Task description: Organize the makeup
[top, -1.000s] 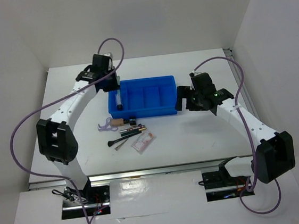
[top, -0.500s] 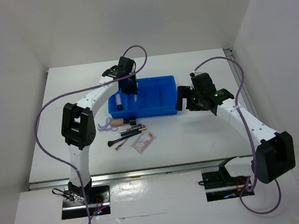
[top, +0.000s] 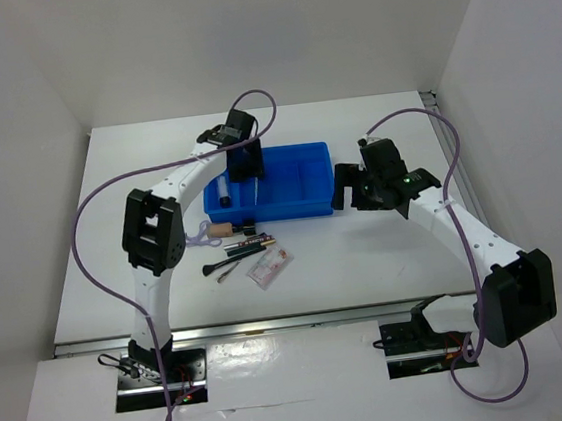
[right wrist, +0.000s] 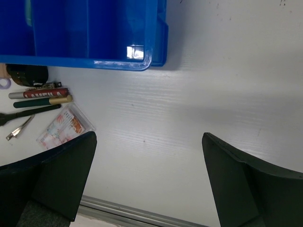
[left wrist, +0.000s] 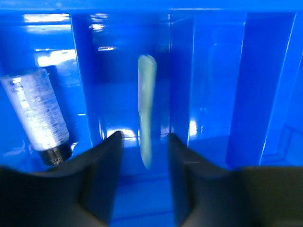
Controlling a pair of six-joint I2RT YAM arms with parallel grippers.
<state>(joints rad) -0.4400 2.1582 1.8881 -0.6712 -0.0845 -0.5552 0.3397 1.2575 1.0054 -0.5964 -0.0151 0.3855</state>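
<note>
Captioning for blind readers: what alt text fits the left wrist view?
Inside the blue divided tray, a blurred pale green stick appears between the left gripper's separated fingers, touching neither. A clear tube with a black cap lies in the compartment to its left.

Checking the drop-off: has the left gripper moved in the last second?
Yes. The left gripper swung rightward, from the left end of the blue tray to above its second compartment from the left.

Blurred pale stick (left wrist: 146, 109) between the parted tool (left wrist: 144, 140) fingers (left wrist: 102, 163).
</note>
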